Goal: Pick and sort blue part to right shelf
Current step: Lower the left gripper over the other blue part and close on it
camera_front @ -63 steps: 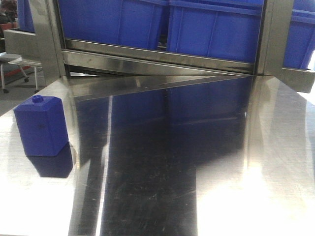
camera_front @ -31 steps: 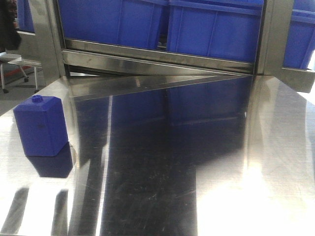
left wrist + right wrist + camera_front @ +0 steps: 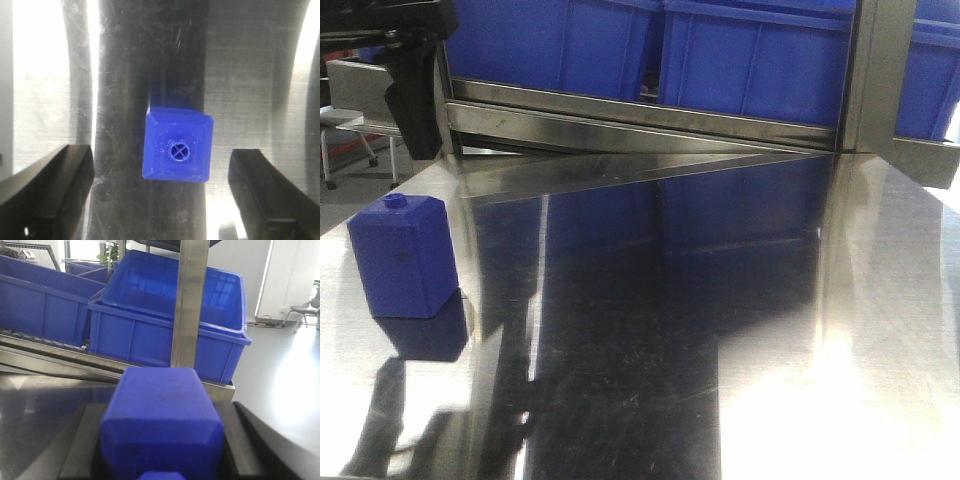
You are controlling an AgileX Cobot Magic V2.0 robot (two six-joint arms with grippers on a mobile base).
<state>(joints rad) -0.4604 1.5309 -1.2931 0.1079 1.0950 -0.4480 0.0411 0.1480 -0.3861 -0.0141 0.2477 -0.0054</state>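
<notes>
Since a second ago, the black left arm (image 3: 415, 90) has swung into the front view's top left, beyond the short blue plastic block with a small round knob (image 3: 405, 255) standing on the shiny steel counter (image 3: 770, 350). From above, the left gripper (image 3: 161, 162) is spread wide, with that block between its fingers, untouched. Pinched in the right gripper (image 3: 162, 450), the dark-blue square-bodied blue part (image 3: 162, 410) sits before the right shelf (image 3: 189, 305) and its deep blue bins (image 3: 150, 335).

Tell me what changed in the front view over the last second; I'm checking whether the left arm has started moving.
The left gripper came in from the upper left and now hangs open above the short blue block; its dark reflection spread over the near-left corner of the table. Nothing was grasped or released in that view. The block, the blue bins and the shelf frame stayed put.
</notes>
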